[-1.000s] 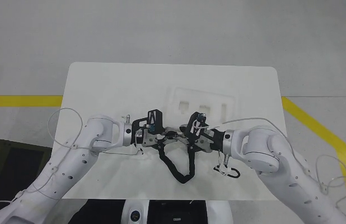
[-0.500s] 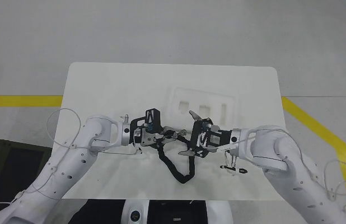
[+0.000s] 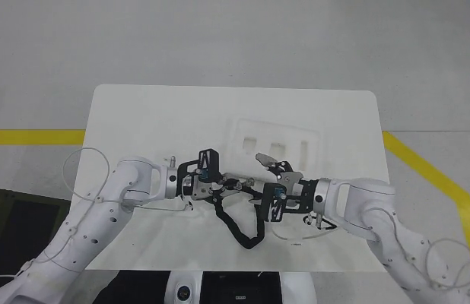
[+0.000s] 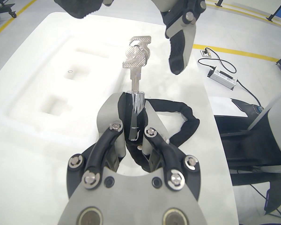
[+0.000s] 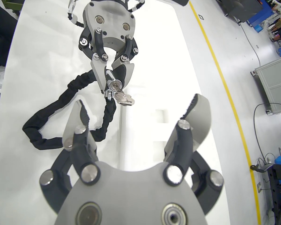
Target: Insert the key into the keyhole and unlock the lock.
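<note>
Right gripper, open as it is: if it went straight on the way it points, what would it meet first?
Most likely the key, sticking out of the lock that the left gripper holds; the right gripper faces it, though depth is uncertain.

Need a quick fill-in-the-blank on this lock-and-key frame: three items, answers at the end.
1. The left gripper clamps the chrome lock cylinder, and the silver key sits ___ its keyhole.
2. The right gripper is ___ and touches nothing.
3. The fabric-sleeved chain trailing onto the white table is ___ in colour.
Missing words: in; open; black.
</note>
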